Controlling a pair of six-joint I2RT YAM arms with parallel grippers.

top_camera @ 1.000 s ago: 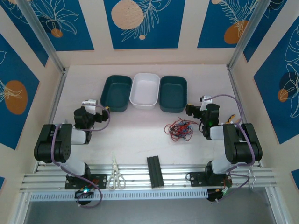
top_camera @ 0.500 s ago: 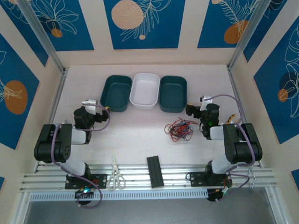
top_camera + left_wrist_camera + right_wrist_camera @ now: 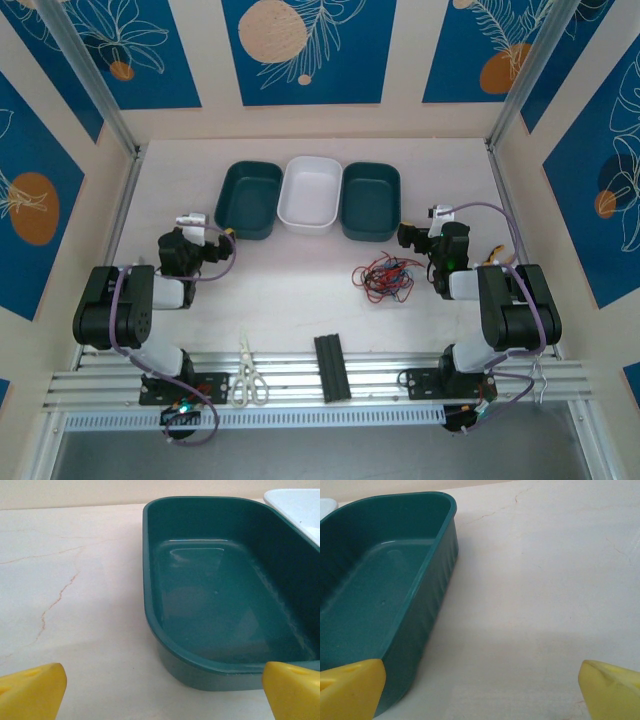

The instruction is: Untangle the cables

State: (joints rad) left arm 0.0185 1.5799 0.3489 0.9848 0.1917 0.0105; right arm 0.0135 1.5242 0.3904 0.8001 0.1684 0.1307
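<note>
Cables [image 3: 385,277]: red/black/blue tangle, one heap on surface [image 3: 290,290], right of centre. Heap lies on near side of right teal tray [image 3: 371,202], close to right arm [image 3: 455,262].
Left jaws: spread wide, holding nothing. Yellow fingertips [image 3: 31,691] face near end of left teal tray [image 3: 247,198].
Right jaws: spread wide, holding nothing, facing corner of right teal tray.
White tray [image 3: 311,190] sits between teal pair.
Scissors [image 3: 246,378] and black bar [image 3: 332,367] lie on front rails.

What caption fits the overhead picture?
Tangled cables lie near the right claw, in front of three trays.
</note>
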